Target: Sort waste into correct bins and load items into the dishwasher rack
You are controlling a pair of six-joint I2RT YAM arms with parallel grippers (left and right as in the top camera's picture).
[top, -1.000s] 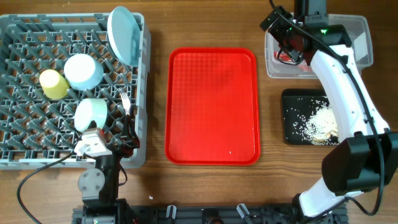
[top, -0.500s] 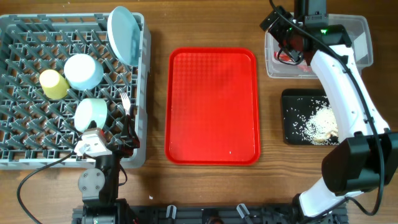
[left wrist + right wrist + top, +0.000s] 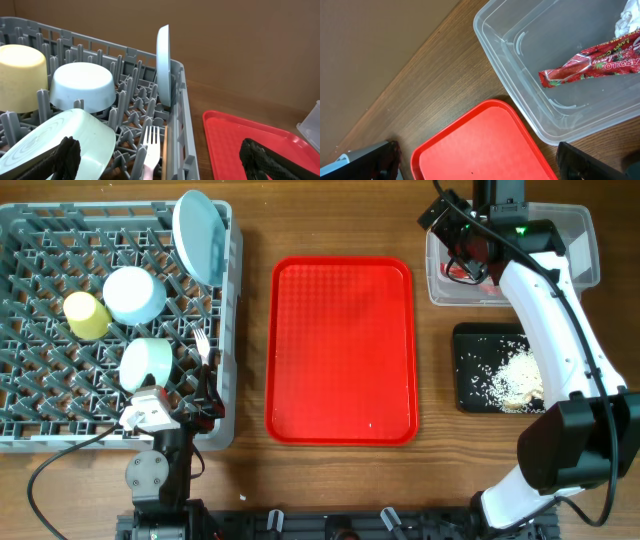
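The grey dishwasher rack (image 3: 40, 240) fills the left side. In it stand the pale-blue plate (image 3: 198, 235) on edge, two pale-blue bowls (image 3: 133, 294) (image 3: 147, 363), the yellow cup (image 3: 86, 315) and the white fork (image 3: 204, 345). My left gripper (image 3: 162, 159) is open at the rack's near right corner, with the fork (image 3: 151, 147) between its spread fingers but apart from both. The clear tub (image 3: 530, 107) holds the red wrapper (image 3: 592, 62) and the white napkin (image 3: 626, 22). Rice scraps (image 3: 510, 380) lie in the black tray (image 3: 470, 395). My right gripper (image 3: 480, 162) hangs open and holds nothing, above the tub's left edge.
A flat red serving tray (image 3: 340, 350) lies bare in the middle of the wooden table, between the rack and the bins. The right arm (image 3: 550, 310) stretches over the black tray and the tub. A cable (image 3: 60, 455) runs along the front left.
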